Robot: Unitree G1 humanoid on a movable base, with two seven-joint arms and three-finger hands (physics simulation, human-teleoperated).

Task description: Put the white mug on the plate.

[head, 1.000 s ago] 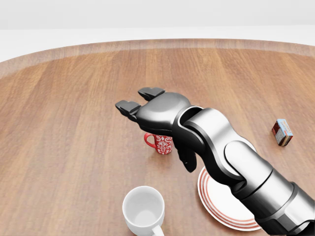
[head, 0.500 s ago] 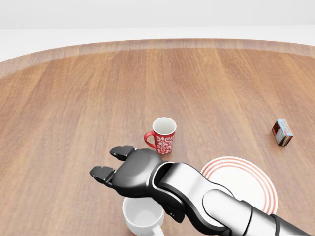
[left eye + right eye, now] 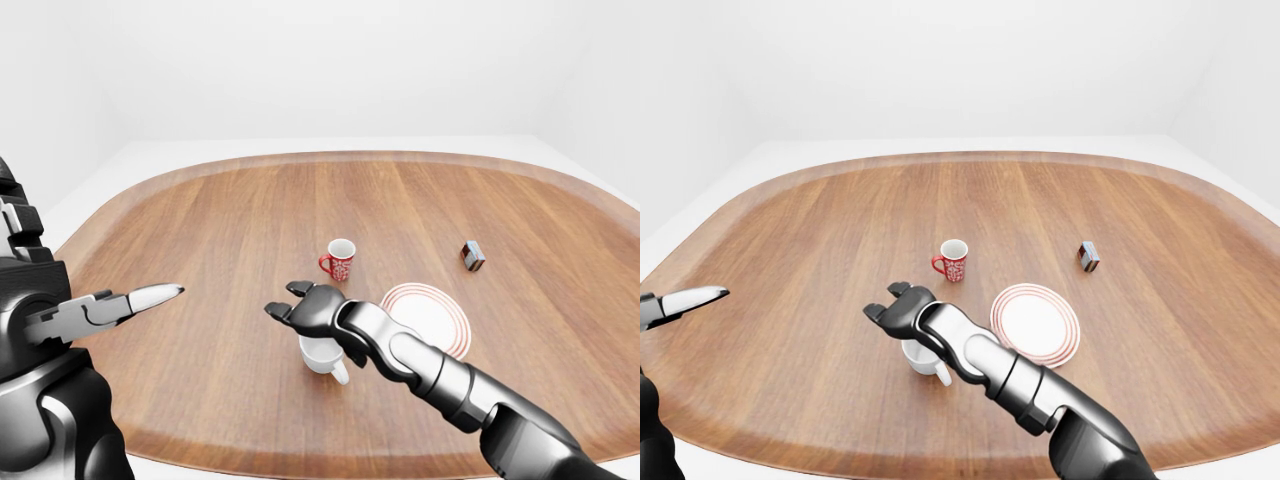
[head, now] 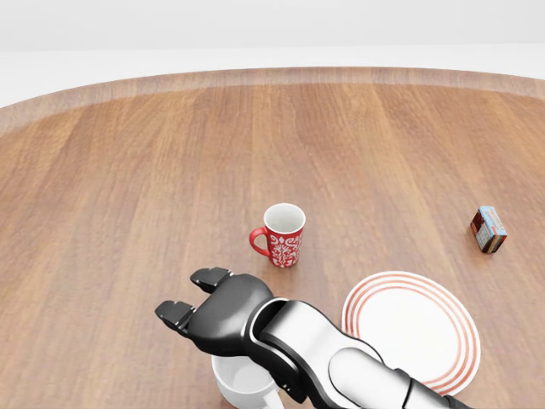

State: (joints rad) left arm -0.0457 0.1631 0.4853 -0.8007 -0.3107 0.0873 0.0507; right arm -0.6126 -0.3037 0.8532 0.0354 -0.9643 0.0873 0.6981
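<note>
Black right hand (image 4: 223,312) sits over the white mug (image 3: 321,354), fingers spread, gripping nothing. Your mug's on the wooden table (image 3: 230,230) near its bottom edge, just left of the plate (image 4: 411,332). Left hand (image 3: 100,308): grip unclear.

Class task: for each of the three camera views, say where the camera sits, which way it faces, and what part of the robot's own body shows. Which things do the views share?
Head view: on the head, angled down at the wooden table; only the right hand shows, above the white mug.
Left-eye view: on the head, looking wider across the table; the left hand shows too.
Right-eye view: paired eye, nearly the same picture.
Shared: red mug, plate, small box.
</note>
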